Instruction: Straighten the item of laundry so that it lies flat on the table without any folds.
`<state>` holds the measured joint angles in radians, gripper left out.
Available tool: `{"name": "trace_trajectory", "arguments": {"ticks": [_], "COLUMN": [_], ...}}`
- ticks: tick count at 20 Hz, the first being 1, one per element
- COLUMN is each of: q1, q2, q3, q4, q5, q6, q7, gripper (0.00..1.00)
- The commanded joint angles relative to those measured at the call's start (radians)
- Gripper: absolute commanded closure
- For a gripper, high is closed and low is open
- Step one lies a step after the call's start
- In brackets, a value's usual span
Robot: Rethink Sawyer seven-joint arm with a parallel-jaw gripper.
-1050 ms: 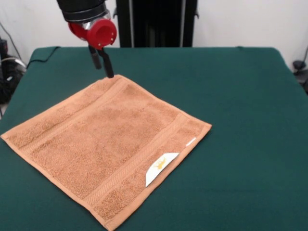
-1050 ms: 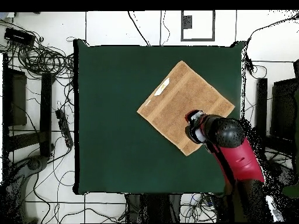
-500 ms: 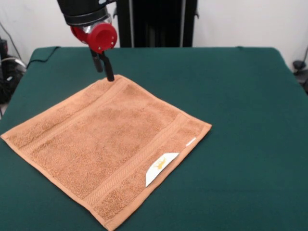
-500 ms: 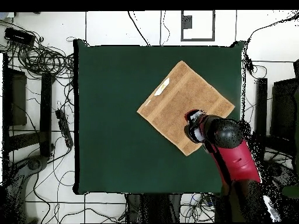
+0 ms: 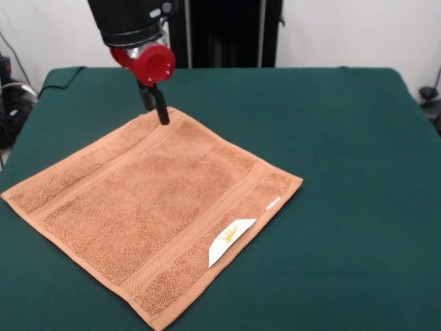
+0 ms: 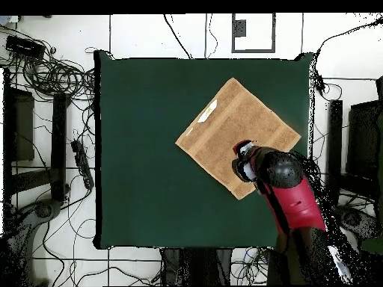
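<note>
The towel [image 5: 148, 210] lay spread in one layer on the green tabletop [image 5: 344, 138], set cornerwise toward one side edge, its white label [image 5: 229, 241] showing at a hem. I saw no folds or turned corners, so I judged the flattening essentially done. My fingers [image 5: 160, 110] were drawn narrow, holding nothing, tips right at the towel's corner; lifting clear seemed all that remained.
</note>
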<state>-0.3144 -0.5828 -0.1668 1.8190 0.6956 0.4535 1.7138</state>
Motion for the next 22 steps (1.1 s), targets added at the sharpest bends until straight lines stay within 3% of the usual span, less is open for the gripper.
{"name": "trace_trajectory", "arguments": {"ticks": [1,7,12,22], "q1": [0.096,0.131,0.093,0.076], "q2": [0.095,0.077,0.07,0.084], "q3": [0.027,0.013,0.066,0.041], "q4": [0.042,0.074,0.111,0.104], "q5": [0.068,0.103,0.111,0.056], "q6": [-0.001,-0.01,-0.064,-0.069], "q7": [0.407,0.492,0.476,0.483], "gripper": [0.0,0.0,0.0,0.0]}}
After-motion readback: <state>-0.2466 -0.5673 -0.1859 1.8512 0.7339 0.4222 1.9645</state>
